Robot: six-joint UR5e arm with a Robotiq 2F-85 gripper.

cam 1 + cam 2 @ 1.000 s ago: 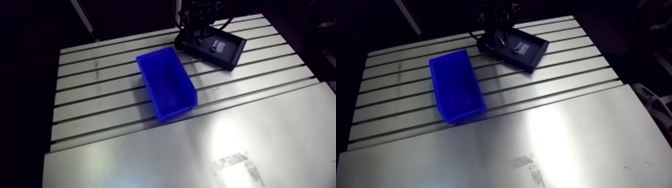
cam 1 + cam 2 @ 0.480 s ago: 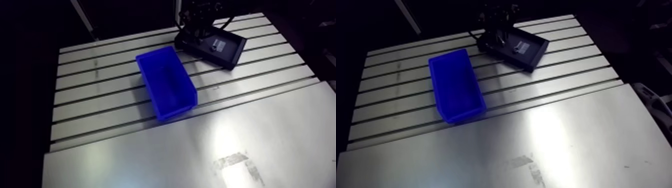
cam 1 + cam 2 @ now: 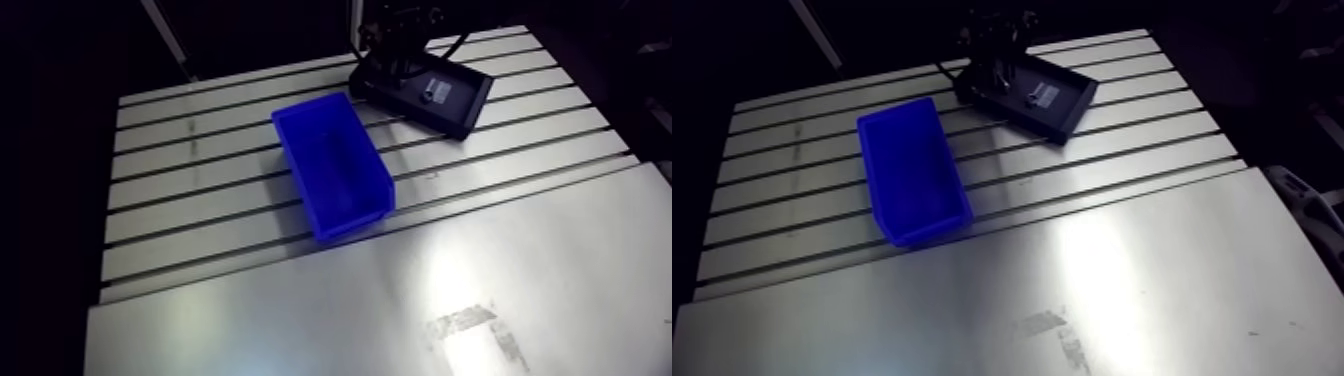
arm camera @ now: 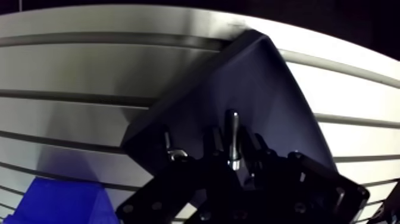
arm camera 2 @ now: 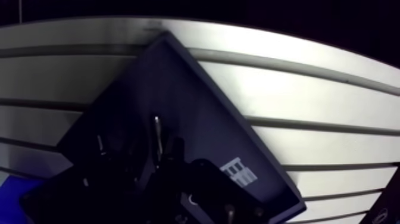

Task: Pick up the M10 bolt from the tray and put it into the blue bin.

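Low over the tray [image 3: 462, 108] — wrist [image 3: 400, 18] pointing down; bolt [image 4: 232, 134] beneath.

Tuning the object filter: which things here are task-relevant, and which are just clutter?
Job in hand:
bolt
black tray
blue bin
gripper

Lying about:
small metal part beside the bolt, in the tray
white label on the tray floor
smooth metal plate on the slotted table

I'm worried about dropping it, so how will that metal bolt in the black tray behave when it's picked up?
The bolt looks like solid shiny metal, so probably rigid and heavy for its size. Its slim round shank may roll on the tray's flat floor if nudged. The glossy surface could be slippery.
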